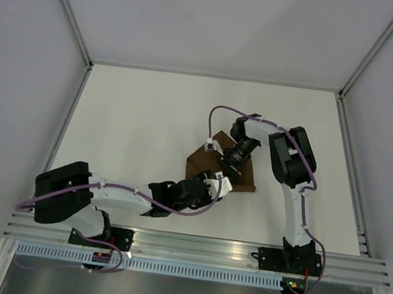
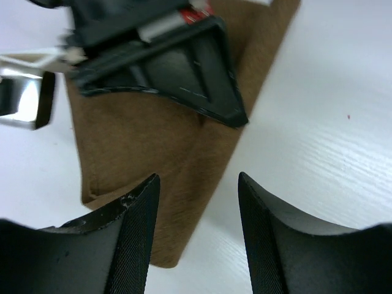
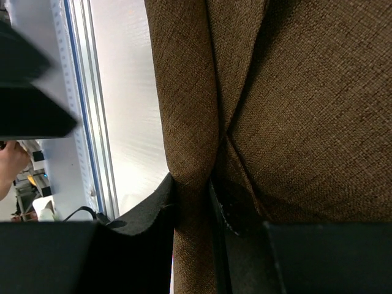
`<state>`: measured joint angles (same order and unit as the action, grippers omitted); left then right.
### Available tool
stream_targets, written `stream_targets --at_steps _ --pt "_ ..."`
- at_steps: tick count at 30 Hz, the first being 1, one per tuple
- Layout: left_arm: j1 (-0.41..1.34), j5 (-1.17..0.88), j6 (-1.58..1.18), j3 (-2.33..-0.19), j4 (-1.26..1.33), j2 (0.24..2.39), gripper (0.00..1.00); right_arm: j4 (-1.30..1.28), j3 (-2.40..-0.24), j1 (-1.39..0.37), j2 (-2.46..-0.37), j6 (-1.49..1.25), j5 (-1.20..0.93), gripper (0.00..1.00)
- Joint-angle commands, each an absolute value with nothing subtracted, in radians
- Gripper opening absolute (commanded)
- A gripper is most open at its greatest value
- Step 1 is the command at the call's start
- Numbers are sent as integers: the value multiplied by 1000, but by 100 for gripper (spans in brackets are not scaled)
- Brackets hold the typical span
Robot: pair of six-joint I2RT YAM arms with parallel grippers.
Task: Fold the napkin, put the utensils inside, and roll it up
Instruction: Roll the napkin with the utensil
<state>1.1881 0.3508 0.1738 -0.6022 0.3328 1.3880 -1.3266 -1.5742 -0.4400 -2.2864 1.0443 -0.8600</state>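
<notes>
The dark-brown napkin point(image 1: 198, 165) lies folded on the white table, near the middle. My right gripper point(image 1: 222, 168) comes down on it from behind. In the right wrist view that gripper point(image 3: 192, 184) is shut on a rolled edge of the napkin point(image 3: 306, 92), with the cloth pinched between both fingers. My left gripper point(image 1: 222, 184) sits at the napkin's near edge. In the left wrist view it point(image 2: 197, 177) stands open, with only the napkin's point(image 2: 153, 147) long edge and bare table showing between its fingers, and the right gripper's dark finger point(image 2: 184, 67) presses on the cloth beyond. The utensils are hidden.
An aluminium rail point(image 1: 198, 245) runs along the table's near edge and also shows in the right wrist view point(image 3: 92, 122). Grey walls enclose the table on the left, back and right. The two arms nearly touch over the napkin.
</notes>
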Motion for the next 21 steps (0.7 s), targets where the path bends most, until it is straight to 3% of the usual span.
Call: stream_targets --at_steps 1,7,21 --pt "1229 436 327 -663 397 1506 60 -1275 -1586 -437 -2362 1106 -735 13" --pt "1227 413 394 -718 451 1652 61 -1296 -1608 -436 -2378 1112 -733 13" --pt "1227 321 373 -726 508 1753 61 -1321 -1634 -436 -2410 1114 -738 12"
